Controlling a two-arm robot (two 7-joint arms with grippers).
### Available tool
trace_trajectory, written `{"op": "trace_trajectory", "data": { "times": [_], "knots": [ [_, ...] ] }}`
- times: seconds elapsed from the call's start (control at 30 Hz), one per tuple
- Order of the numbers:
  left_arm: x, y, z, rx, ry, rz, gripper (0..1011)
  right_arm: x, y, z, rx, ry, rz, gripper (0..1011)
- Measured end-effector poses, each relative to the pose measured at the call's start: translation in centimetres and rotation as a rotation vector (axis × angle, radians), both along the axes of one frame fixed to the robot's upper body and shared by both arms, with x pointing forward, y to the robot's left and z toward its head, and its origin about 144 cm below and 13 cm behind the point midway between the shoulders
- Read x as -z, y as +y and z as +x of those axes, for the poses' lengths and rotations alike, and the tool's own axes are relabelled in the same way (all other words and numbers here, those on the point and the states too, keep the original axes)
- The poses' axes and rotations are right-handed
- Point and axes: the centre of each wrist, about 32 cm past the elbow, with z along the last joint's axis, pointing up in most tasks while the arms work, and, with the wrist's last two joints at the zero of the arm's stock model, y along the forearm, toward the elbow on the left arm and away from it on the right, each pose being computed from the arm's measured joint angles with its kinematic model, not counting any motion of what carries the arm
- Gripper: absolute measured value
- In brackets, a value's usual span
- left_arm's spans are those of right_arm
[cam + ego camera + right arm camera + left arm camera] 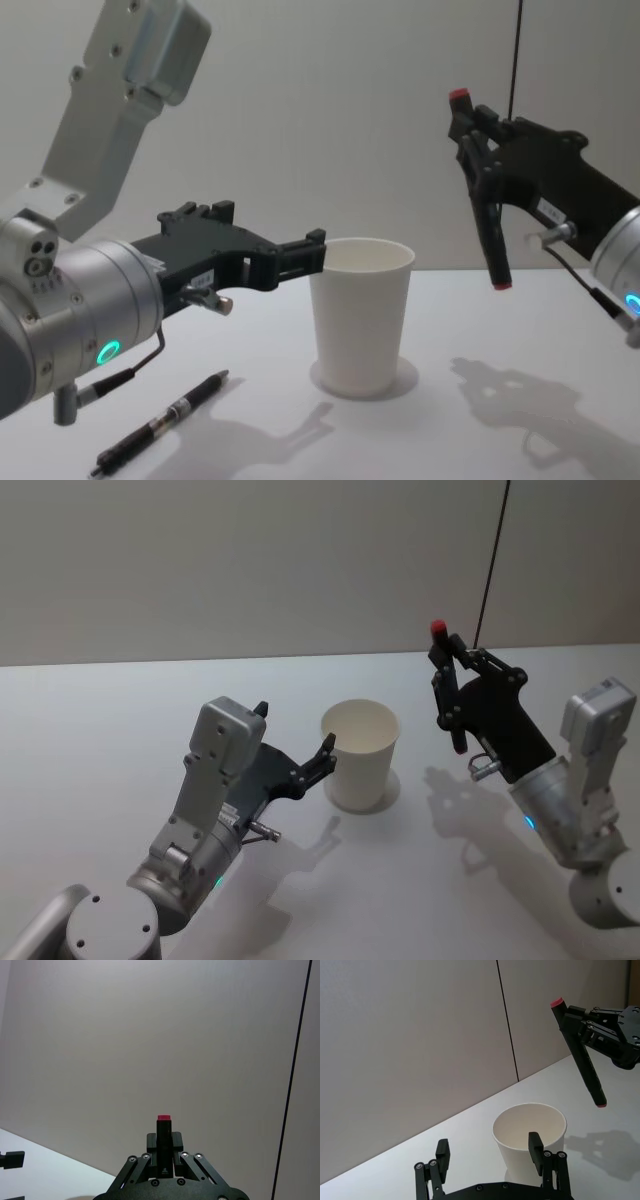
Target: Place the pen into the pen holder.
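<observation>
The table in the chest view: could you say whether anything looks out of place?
Only a black pen lies loose on the table at the robot's left. The paper cup stands upright, the open left gripper beside it; the right gripper holds a red-tipped pen tilted.

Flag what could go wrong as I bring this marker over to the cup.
The marker hangs tilted in the right pincer, off to one side of the paper cup; its low tip could clip the rim and topple the cup. The open left pincer has a finger close by that rim, so either arm's move might bump it.
</observation>
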Motion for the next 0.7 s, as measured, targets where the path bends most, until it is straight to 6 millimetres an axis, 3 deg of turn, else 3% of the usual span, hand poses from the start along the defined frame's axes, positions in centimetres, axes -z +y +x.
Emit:
{"op": "trace_trajectory", "data": {
  "times": [0.7],
  "knots": [
    [0.0, 0.0, 0.0, 0.000, 0.000, 0.000, 1000, 0.6, 1.6, 2.0, -0.062, -0.078, 0.044, 161]
  ]
}}
